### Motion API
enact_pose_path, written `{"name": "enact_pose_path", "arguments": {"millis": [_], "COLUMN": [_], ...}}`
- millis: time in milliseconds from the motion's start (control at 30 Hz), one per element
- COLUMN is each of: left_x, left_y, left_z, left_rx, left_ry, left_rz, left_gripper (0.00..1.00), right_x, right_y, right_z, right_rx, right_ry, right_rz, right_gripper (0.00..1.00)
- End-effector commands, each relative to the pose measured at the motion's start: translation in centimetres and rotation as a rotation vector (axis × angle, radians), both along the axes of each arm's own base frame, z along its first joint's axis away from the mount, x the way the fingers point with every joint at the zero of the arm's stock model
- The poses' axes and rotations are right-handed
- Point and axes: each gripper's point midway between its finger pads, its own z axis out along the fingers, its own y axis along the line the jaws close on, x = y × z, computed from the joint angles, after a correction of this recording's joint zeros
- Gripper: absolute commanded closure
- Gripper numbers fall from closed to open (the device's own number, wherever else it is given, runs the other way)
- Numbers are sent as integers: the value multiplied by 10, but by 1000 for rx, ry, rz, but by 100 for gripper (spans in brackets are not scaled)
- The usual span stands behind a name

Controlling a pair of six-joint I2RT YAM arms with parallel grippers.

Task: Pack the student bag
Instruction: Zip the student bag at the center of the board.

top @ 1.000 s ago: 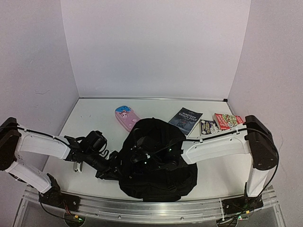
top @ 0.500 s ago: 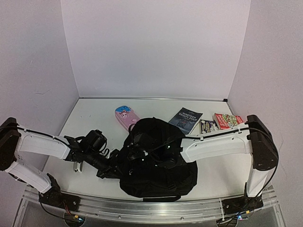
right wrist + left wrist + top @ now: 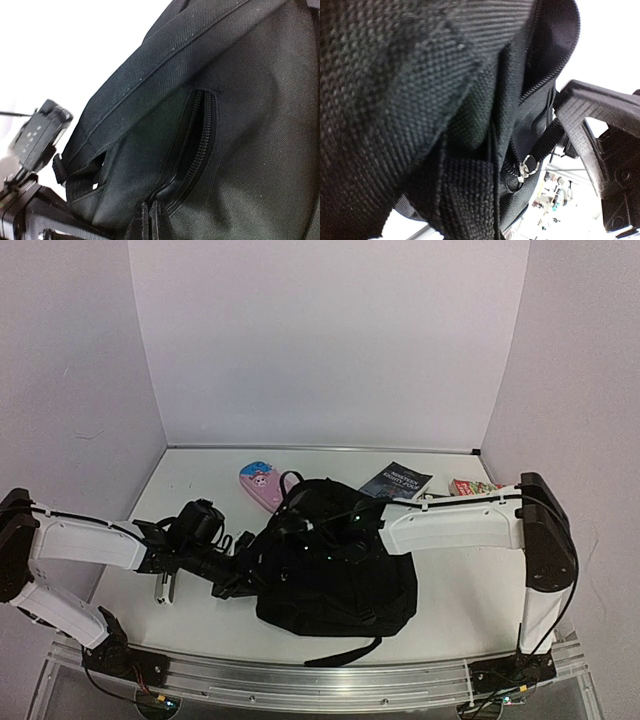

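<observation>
since a second ago the student bag (image 3: pixel 335 570) has risen and slid toward the back of the surface (image 3: pixel 460 580). it now hides the near corner of the book (image 3: pixel 400 480) and sits close to the pink pencil case (image 3: pixel 258 483). a strap (image 3: pixel 345 650) trails out at its near edge. from above, my left hand (image 3: pixel 245 578) is at the bag's left flank and my right hand (image 3: pixel 295 530) is on its top. i judge that i have one on each side so i can hold the bag up and work its mouth open. the book and pencil case lie outside it, so the packing looks not yet begun.

at my left wrist, coarse black weave fills nearly the whole view, with a zip pull (image 3: pixel 525 167) dangling by a webbing loop. my left hand is open wide. with the cloth this near, i take it to be up against the side of the bag.

at my right wrist, my fingers (image 3: pixel 144 220) are pressed together with no gap, at the seam just below a zip pocket (image 3: pixel 197 135) that gapes a little. i judge they pinch the fabric there.
</observation>
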Motion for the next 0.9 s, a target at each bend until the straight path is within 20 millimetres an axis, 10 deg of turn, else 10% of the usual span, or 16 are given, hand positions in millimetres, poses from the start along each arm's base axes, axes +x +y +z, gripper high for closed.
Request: {"name": "enact_pose_path", "arguments": {"millis": [0,200,500,867], "left_x": [-36,-30,-25,-26], "left_y": [24,23,23,10], "left_z": [-27,-25,4,19], "left_rx": [129,156,82,-63], "left_ry": [137,117,43,38], "left_rz": [-58,-52,-11,-9], "left_gripper": [100,98,52,33], "right_x": [100,89,35,22], "right_y": [-38,-20,-7,12], "right_z": [53,65,34,32], "right_rx": [-1,84,91,107], "right_ry": [-232,-167,-46,-45], "right_rz": [-241,-159,-96,-98], "right_gripper": [100,100,100,100]}}
